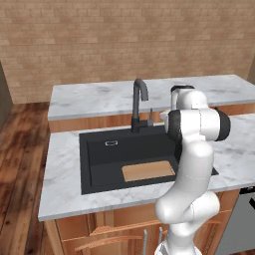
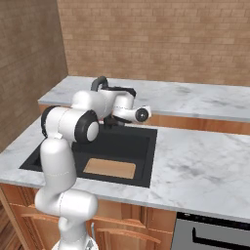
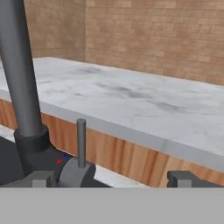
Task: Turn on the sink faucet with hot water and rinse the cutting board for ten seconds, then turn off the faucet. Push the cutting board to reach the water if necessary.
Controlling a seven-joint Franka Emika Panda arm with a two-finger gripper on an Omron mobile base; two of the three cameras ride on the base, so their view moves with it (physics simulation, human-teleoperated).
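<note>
We find the gripper (image 3: 112,178) with jaws spread wide and empty, just before the upright lever (image 3: 81,142) at the sink faucet (image 1: 139,102) base, while the cutting board (image 1: 148,171) lies flat in the sink (image 1: 99,154), front right.
</note>
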